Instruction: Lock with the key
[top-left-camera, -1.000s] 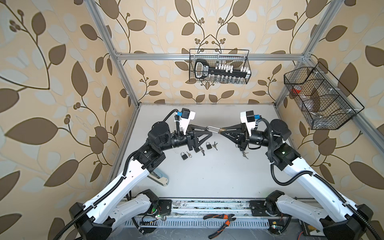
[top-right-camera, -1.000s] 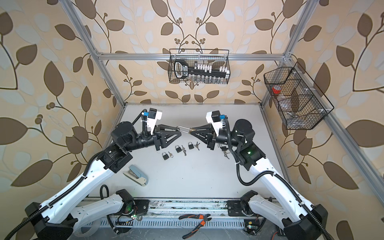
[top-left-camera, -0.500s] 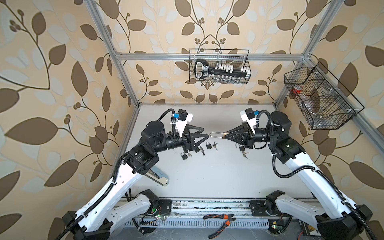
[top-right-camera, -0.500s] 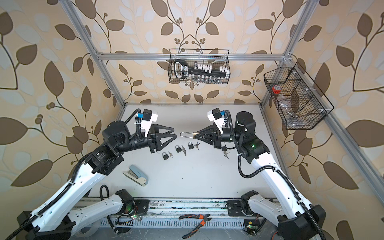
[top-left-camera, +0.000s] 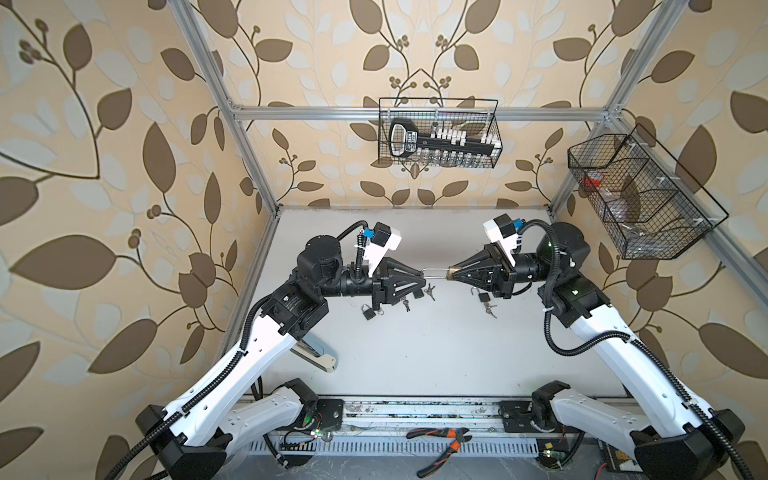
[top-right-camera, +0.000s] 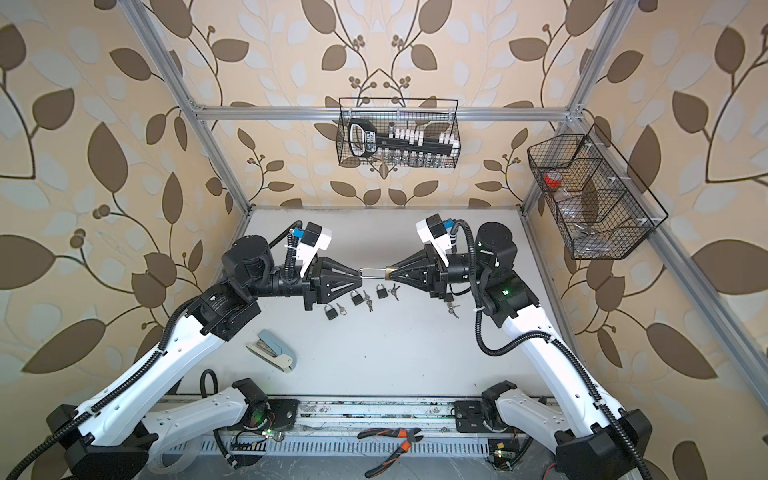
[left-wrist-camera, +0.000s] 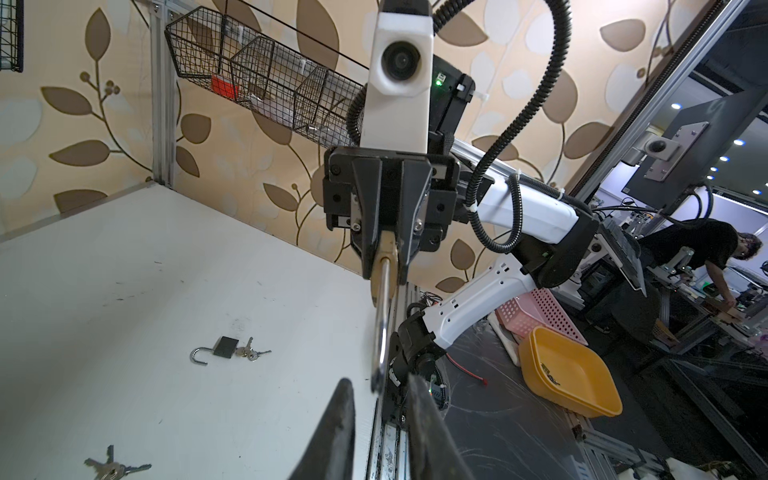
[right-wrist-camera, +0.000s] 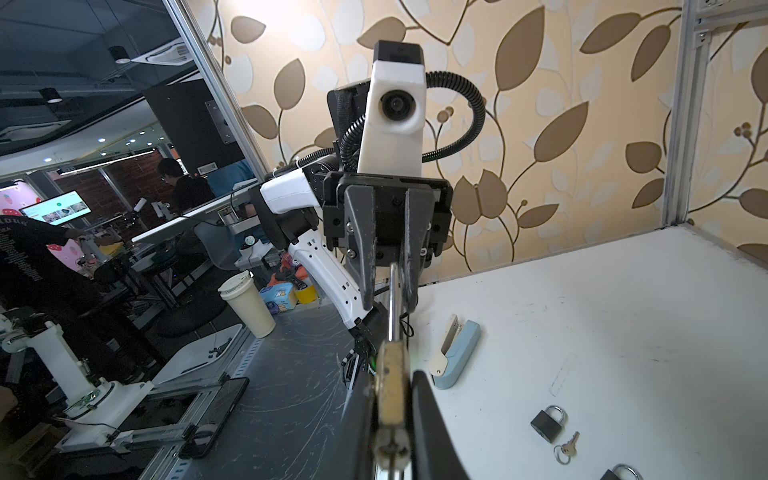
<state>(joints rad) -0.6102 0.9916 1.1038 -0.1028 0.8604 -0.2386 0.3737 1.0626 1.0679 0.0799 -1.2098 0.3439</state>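
Right wrist view gives the plainest look: the brass padlock (right-wrist-camera: 390, 386) hangs above the table (top-left-camera: 415, 353), midway between the 2 arms, its body clenched in the right gripper (top-left-camera: 454, 275). Its long shackle (right-wrist-camera: 392, 299) runs straight out of that grip toward the left gripper (right-wrist-camera: 388, 305), whose 2 fingers (right-wrist-camera: 361, 257) stand close on either side of the steel near the bend. Whether they actually pinch it I cannot tell; a sliver of gap seems to show on 1 side.

In both top views the lock's long axis lies level and runs across the table from arm to arm. The bend points at the left arm, and the body's bottom end is buried between the right fingers. So the left jaws sit right at the shackle's far end, in line with it. I'd judge the next move turns on that line: any push or pull has to travel along the shackle, not across it.

No key is in either gripper, as far as I can see. Loose keys (top-right-camera: 368, 305) lie on the table below beside small black padlocks (top-right-camera: 356, 297), nearer the left arm. An open black padlock (left-wrist-camera: 222, 348) lies apart with its own keys touching it.
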